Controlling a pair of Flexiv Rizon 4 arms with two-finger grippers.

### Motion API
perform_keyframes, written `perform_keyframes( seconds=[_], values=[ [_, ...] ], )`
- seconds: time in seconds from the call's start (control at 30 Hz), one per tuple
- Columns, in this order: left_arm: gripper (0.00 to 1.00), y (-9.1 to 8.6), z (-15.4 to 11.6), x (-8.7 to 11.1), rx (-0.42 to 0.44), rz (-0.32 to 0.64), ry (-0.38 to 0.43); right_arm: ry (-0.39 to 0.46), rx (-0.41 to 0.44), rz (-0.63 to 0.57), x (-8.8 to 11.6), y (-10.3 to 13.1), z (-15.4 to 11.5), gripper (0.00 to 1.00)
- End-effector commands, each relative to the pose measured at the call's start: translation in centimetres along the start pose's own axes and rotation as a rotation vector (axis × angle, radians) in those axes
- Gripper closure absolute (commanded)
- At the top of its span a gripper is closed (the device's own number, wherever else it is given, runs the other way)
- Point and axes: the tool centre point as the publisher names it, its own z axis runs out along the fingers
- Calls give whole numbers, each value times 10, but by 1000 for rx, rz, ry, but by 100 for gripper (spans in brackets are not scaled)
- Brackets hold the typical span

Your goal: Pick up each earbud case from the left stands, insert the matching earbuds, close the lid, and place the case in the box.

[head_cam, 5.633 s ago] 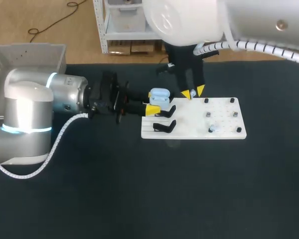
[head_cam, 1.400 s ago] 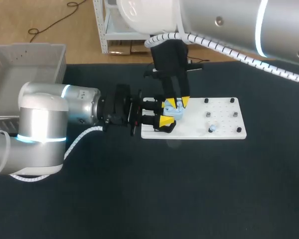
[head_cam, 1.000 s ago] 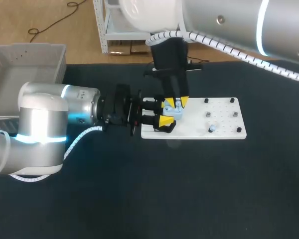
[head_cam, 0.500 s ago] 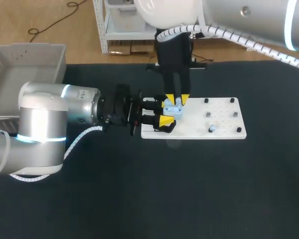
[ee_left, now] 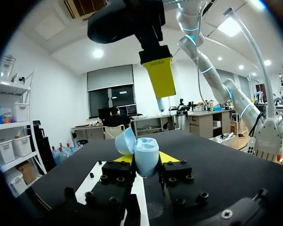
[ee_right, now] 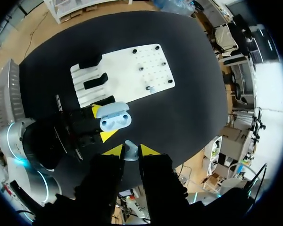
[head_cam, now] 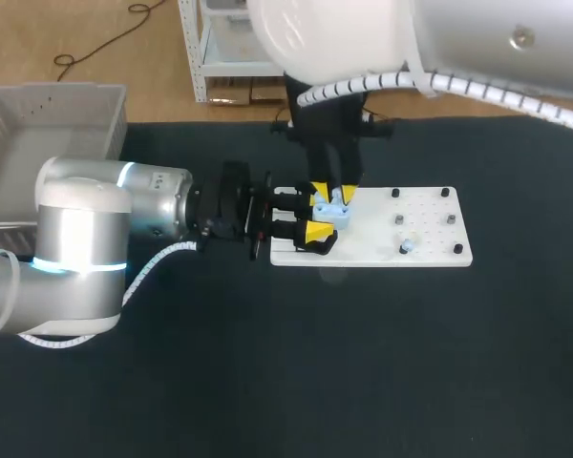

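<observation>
A light blue earbud case [head_cam: 332, 214] with its lid up is held over the left end of the white board [head_cam: 420, 234]. My left gripper [head_cam: 320, 218] is shut on it from both sides. In the left wrist view the open case [ee_left: 145, 155] sits between the yellow tips. Just above the case my right gripper [head_cam: 331, 194] points down, shut on a pale blue earbud [ee_right: 130, 149]. From the right wrist, the case's two cavities [ee_right: 114, 117] lie straight ahead of the fingers. A second earbud [head_cam: 406, 247] rests on the board.
Black stands [head_cam: 315, 244] sit at the board's left end, and small black pegs [head_cam: 445, 193] mark its right part. A grey bin [head_cam: 38, 124] stands at the table's far left. Dark tabletop lies in front of the board.
My right arm has shifted slightly above the case, its tips staying close over it. The left arm and the case have shifted slightly sideways.
</observation>
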Motion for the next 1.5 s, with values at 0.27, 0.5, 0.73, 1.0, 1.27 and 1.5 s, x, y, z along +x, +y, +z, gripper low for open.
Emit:
perform_keyframes(
  seconds=[0.27, 0.5, 0.73, 1.0, 1.27, 1.5],
  values=[
    [100, 0, 0, 3, 1, 0, -6, -90, -150, 120, 1, -23, 2, 100],
    [100, 0, 0, 3, 1, 0, -6, -99, -145, 133, -1, -23, 4, 100],
    [100, 0, 0, 3, 1, 0, -6, -99, -145, 133, -1, -23, 4, 100],
    [100, 0, 0, 3, 1, 0, -6, -92, -143, 132, -1, -22, 3, 100],
    [100, 0, 0, 3, 1, 0, -6, -52, -98, 226, 1, -18, 0, 100],
    [100, 0, 0, 3, 1, 0, -6, -60, -75, 298, -1, -15, 3, 100]
  ],
)
